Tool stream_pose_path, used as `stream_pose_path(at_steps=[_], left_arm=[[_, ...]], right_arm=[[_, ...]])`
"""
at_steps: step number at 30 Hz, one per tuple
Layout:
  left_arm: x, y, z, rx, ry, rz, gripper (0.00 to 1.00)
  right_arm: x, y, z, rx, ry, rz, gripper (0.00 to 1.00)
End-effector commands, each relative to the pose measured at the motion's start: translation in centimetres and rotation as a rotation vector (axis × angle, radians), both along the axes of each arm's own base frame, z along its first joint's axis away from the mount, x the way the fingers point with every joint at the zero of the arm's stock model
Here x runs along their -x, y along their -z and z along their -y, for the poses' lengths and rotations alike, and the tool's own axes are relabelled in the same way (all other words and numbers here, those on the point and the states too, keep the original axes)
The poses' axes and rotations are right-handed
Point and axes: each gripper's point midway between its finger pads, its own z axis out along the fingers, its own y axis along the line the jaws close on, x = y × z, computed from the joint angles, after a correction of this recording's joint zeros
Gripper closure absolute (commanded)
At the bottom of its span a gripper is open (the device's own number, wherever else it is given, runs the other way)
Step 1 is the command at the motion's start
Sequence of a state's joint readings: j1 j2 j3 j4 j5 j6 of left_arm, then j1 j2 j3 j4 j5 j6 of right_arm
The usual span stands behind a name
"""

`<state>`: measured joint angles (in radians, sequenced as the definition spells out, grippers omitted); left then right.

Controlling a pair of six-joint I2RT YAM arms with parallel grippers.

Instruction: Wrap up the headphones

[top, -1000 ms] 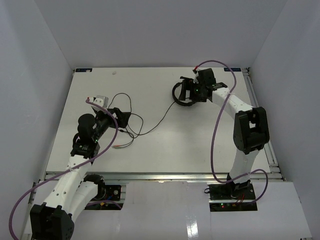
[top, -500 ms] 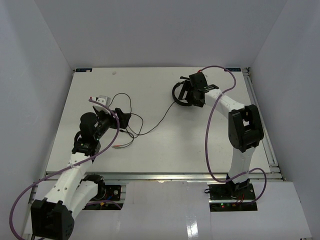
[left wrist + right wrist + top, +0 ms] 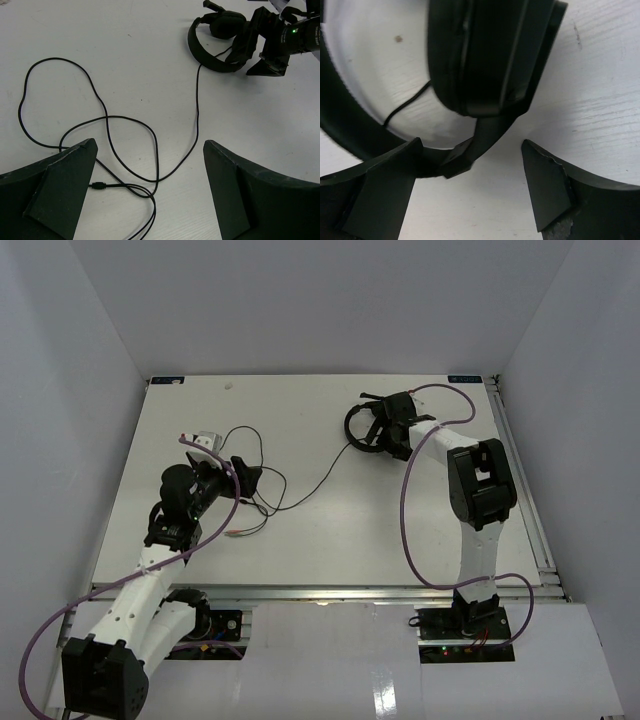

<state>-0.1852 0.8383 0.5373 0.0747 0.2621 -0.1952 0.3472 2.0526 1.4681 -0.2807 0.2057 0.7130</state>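
The black headphones (image 3: 360, 427) lie at the back right of the table, with the headband (image 3: 201, 48) curving left and one earcup (image 3: 480, 55) filling the top of the right wrist view. My right gripper (image 3: 386, 430) hangs low over them, open; its fingers stand either side of the earcup's arm (image 3: 487, 135) without gripping it. The thin black cable (image 3: 322, 472) runs from the headphones down left into loose loops (image 3: 107, 120), ending in a reddish plug (image 3: 234, 532). My left gripper (image 3: 149, 146) is open over those loops, holding nothing.
A small grey-white box (image 3: 203, 441) is mounted on the left wrist. Purple arm cables (image 3: 412, 510) hang beside both arms. White walls close the table on the left, back and right.
The right arm has folded in and swung its wrist left and down onto the headphones, with its jaws narrowing slightly. The left arm and the cable loops have stayed in place.
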Motion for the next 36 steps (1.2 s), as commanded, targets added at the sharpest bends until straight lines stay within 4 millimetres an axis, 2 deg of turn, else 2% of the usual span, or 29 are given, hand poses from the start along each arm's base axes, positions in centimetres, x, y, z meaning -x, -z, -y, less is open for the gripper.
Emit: stream_pose_path(at_steps=[1, 3, 6, 8, 11, 18, 22, 26, 30, 36], left_arm=[[-0.3, -0.9, -0.2, -0.012, -0.007, 0.021, 0.02], [-0.3, -0.8, -0.2, -0.011, -0.006, 0.019, 0.02], [-0.3, -0.8, -0.1, -0.013, -0.003, 0.020, 0.02], [-0.3, -0.8, -0.1, -0.013, -0.003, 0.020, 0.02], [-0.3, -0.8, -0.1, -0.013, -0.004, 0.019, 0.02], [-0.2, -1.1, 0.0, -0.008, 0.004, 0.027, 0.02], [0.0, -1.3, 0.1, -0.004, 0.010, 0.033, 0.02], [0.2, -1.9, 0.2, 0.003, 0.016, 0.047, 0.02], [0.3, -2.2, 0.3, 0.007, 0.023, 0.056, 0.02], [0.5, -2.6, 0.4, 0.015, 0.034, 0.070, 0.02]], right_arm=[[-1.9, -1.1, 0.2, -0.013, 0.045, 0.059, 0.15], [-1.7, -0.6, 0.5, -0.014, 0.045, 0.051, 0.17], [-1.5, 0.1, 1.1, -0.027, 0.042, 0.040, 0.31], [-1.4, 0.0, 1.2, -0.052, 0.033, 0.043, 0.47], [-1.0, -0.2, 1.6, -0.063, 0.018, 0.044, 0.58], [-0.5, -2.5, 2.6, -0.076, -0.072, 0.107, 0.80], [-1.0, -5.0, 3.4, -0.052, -0.166, 0.189, 0.87], [-1.0, -7.6, 4.4, 0.069, -0.398, 0.269, 0.92], [1.0, -7.1, 5.4, 0.229, -0.650, 0.233, 0.92], [6.1, -5.6, 5.2, 0.293, -1.023, 0.178, 0.92]])
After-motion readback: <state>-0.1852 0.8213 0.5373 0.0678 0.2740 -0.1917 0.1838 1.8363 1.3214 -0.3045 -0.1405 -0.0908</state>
